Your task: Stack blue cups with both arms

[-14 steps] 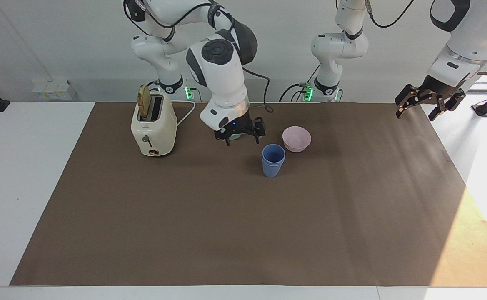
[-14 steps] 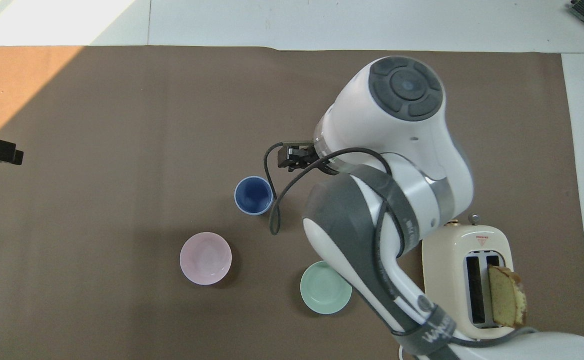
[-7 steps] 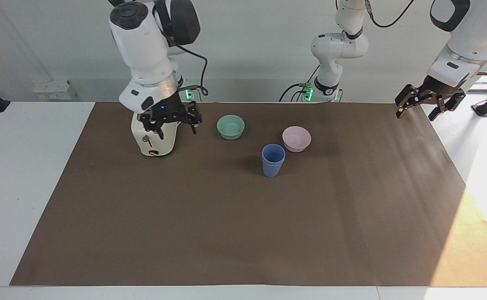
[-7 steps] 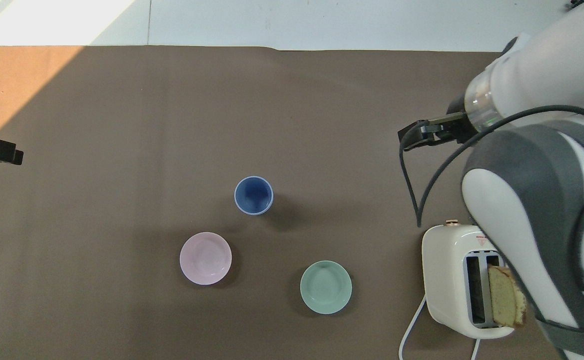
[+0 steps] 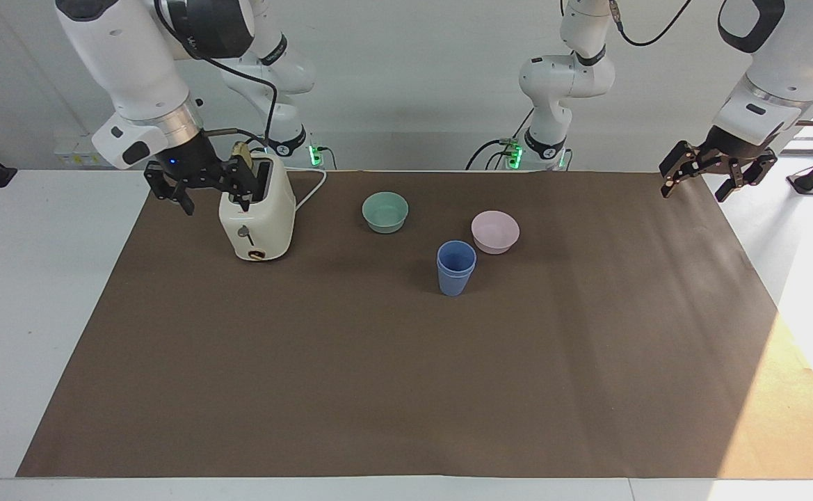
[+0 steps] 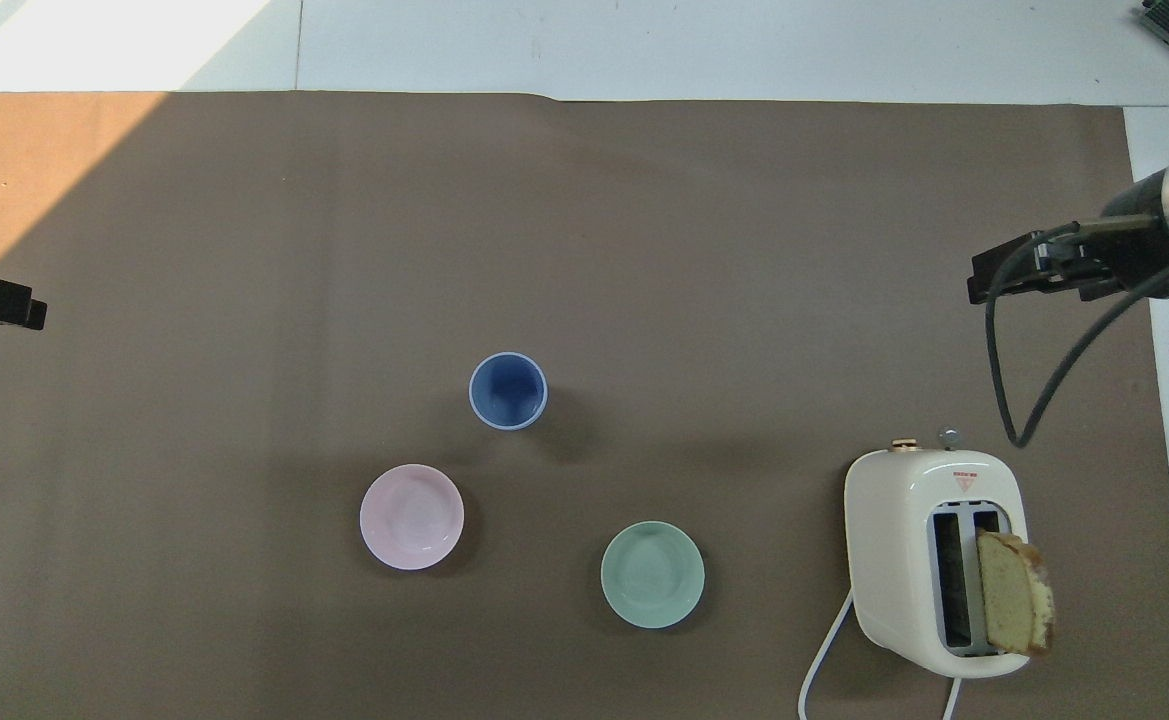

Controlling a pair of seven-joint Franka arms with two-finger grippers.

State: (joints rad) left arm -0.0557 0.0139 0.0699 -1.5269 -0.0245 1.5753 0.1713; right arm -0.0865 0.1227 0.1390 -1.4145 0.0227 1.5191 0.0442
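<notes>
step: stacking looks done | blue cups point(image 5: 455, 268) nested upright mid-mat, beside pink bowl point(image 5: 494, 232) | right gripper point(image 5: 199, 186) spread, empty, over mat edge by toaster point(image 5: 256, 216) | left gripper point(image 5: 718, 170) spread, empty, over its mat end | next: likely none

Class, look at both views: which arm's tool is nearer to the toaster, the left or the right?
The right. The right tool is open and empty in the air beside the toaster. The left tool waits, open, over the table's edge at the left arm's end, well past the stacked blue cups.
</notes>
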